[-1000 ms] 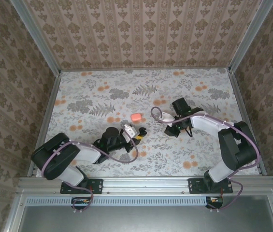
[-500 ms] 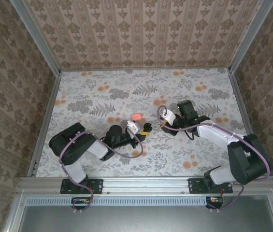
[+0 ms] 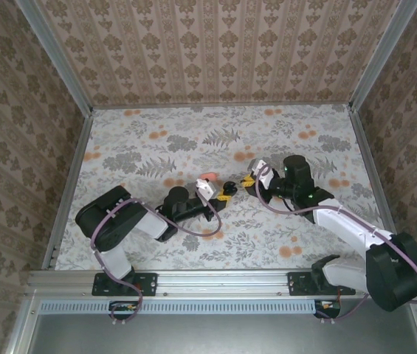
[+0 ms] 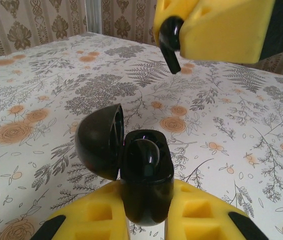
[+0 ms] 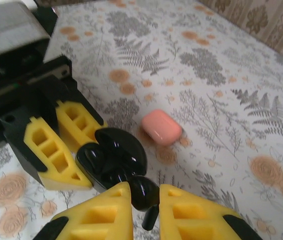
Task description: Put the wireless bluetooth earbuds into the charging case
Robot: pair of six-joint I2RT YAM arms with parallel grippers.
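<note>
Gripping the black case [image 4: 146, 182] between its yellow fingers, the left end effector [image 4: 146, 202] is closed tight on the case's lower body. The case's lid [image 4: 98, 147] is swung open to the left in the left wrist view. A glossy, rounded black form sits in the open top; I cannot tell whether it is a seated earbud. The right end effector [image 5: 145, 200] is pinched shut on a black earbud [image 5: 141, 190], with the rounded head between the yellow fingers and the stem poking out past them. In the left wrist view that earbud hangs stem-down above and a little right of the open case, apart from it. In the right wrist view it appears just at the case's rim, so the gap is hard to judge there. From above, the two end effectors meet nearly tip to tip near the middle of the floral bench [image 3: 142, 140]. A closed pink case [image 3: 208, 177] lies flat on the bench just beyond the left end effector, untouched by either arm.
</note>
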